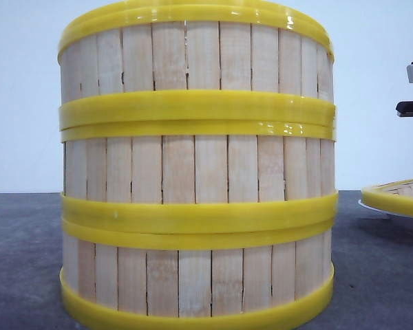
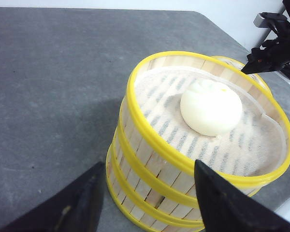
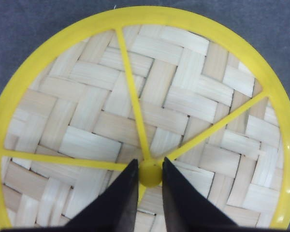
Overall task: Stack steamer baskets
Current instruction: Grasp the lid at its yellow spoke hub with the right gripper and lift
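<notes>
Stacking looks complete but for the lid: three slatted wooden steamer baskets with yellow rims (image 1: 196,165) stand at counter centre. The right end effector (image 3: 149,175), nearly closed around the woven lid's (image 3: 150,96) yellow knob (image 3: 150,173), should be squeezed squarely. The left end effector (image 2: 147,191) is spread. The grey counter (image 2: 53,72) meets a white wall at 12 o'clock.

A bare test bench or lab: a grey matte tabletop (image 1: 27,261) fills the lower frame, a plain white wall (image 1: 20,103) above.
</notes>
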